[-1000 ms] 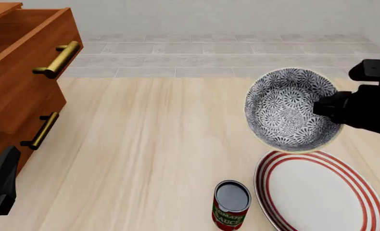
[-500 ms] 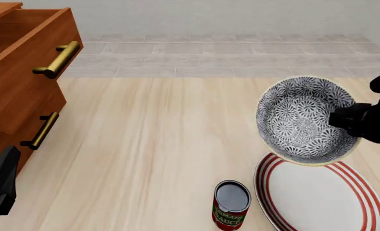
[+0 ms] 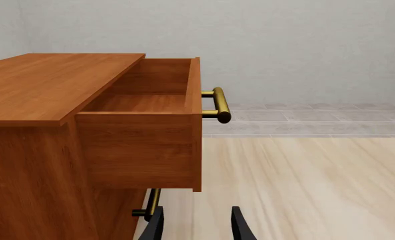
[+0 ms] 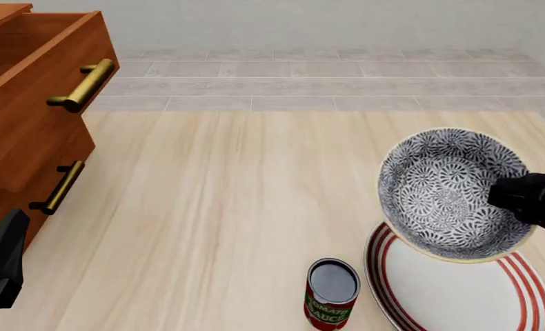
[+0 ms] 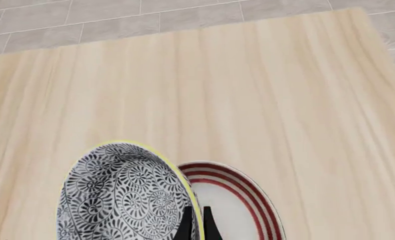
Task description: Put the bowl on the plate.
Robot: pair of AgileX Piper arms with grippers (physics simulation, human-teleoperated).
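Bowl (image 4: 452, 193) held tilted in the air, its near edge over the plate's (image 4: 530, 289) far rim; right gripper (image 5: 194, 222) pinches the bowl's rim, one finger inside, one outside. Can (image 4: 332, 294) stands just left of the plate. Left gripper (image 3: 196, 225) parked low with fingers apart, beside the cabinet (image 4: 24, 138), whose top drawer (image 3: 151, 125) is pulled out.

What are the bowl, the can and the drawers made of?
The bowl looks like glazed ceramic: smooth, with a printed floral pattern and a pale rim. The can looks like metal, with a dull grey top and a paper-like label. The drawers look like varnished reddish wood with visible grain, and the handles look like brass.
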